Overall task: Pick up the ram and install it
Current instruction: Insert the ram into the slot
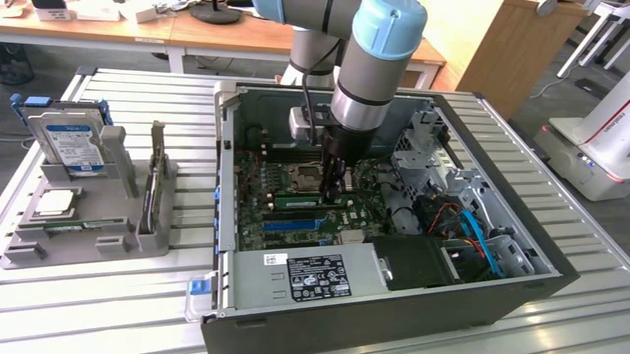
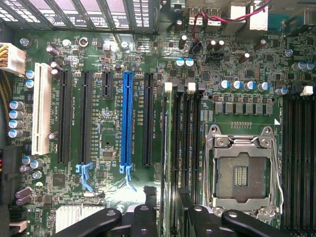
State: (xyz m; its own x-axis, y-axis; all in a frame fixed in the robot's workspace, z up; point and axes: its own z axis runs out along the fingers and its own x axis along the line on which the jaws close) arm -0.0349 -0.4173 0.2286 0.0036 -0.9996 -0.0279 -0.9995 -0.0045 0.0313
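One ram stick stands edge-on in the bank of black memory slots, on the side nearest the expansion slots, with a white latch at its far end. The gripper straddles it low over the board. Its fingers are apart, one each side of the stick, and not pinching it as far as the wrist view shows. The blue expansion slot has silkscreen text alongside, too small to read. The CPU socket sits just beside the ram bank with its frame open and contacts exposed, and a second bank of memory slots lies on its other side. In the exterior view the arm drops into the open PC case mid-board. The power supply lies along the near wall, its black-and-white label unreadable. The drive cage and blue and red cables crowd the exterior view's right of the board. The case walls ring the board, so open room is straight up. The gray tray sits on the slatted table near the case, on the exterior view's left. It holds a hard drive upright with a blue-white label whose print is unreadable, a silver processor chip lying flat, and a thin board on edge in its own slot.
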